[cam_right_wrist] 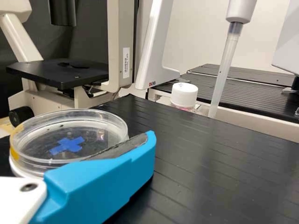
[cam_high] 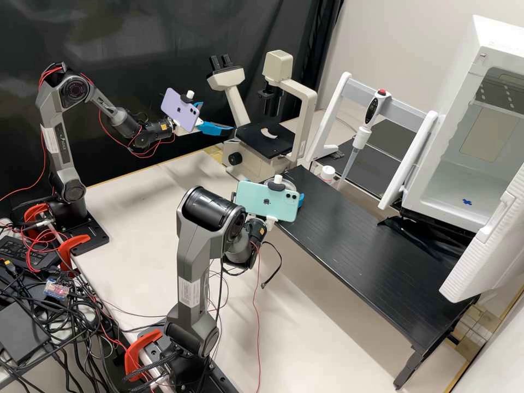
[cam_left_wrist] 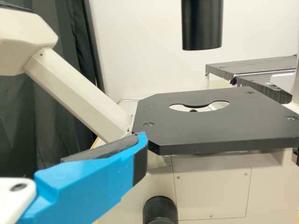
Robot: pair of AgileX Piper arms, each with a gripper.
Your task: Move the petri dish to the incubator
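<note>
Petri dish (cam_right_wrist: 67, 137) is at the right end effector (cam_right_wrist: 107, 170) near the bench's (cam_high: 371, 245) end, opening and grip impossible to tell, apparently being secured for a level carry into the incubator (cam_high: 456, 174).

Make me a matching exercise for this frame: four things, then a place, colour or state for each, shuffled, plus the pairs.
1. Petri dish
2. Pipette
3. Incubator
4. Microscope stage

A. Door standing open
B. Flat and black
C. Clear, blue cross within its outline
D. Hanging on the white stand

Pairs: 1-C, 2-D, 3-A, 4-B
</note>
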